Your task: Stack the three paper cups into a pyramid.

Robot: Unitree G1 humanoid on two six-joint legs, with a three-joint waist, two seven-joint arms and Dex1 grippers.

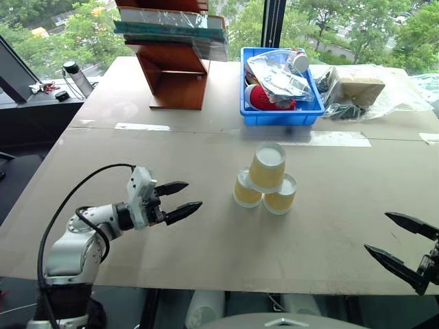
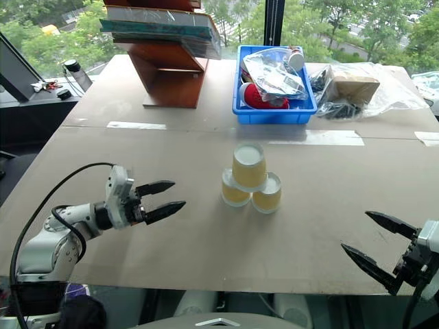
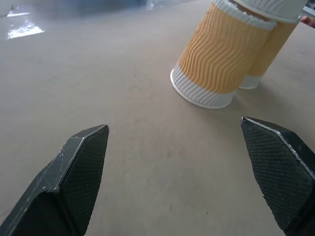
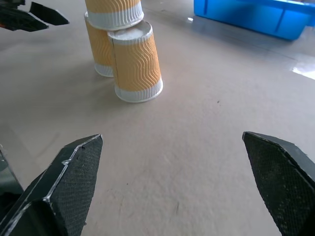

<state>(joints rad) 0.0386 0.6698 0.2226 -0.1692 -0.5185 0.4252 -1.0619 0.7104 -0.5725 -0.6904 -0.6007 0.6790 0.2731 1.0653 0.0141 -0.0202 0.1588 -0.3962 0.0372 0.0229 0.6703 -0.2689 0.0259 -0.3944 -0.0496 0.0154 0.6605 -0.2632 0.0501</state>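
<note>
I see three yellow-tan ribbed paper cups [image 1: 266, 179] pyramided upside-down on the brown table [image 1: 206, 247], my left gripper [image 1: 180, 200] and right gripper [image 1: 401, 241] both spread, empty, well apart from them.

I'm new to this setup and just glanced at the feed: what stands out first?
The three paper cups mid-table: two upside down side by side, the third perched across their bases, a finished pyramid. The left gripper and right gripper sit open and empty on either side, well clear. Behind, a cluttered blue bin lies at the table's far side.
</note>
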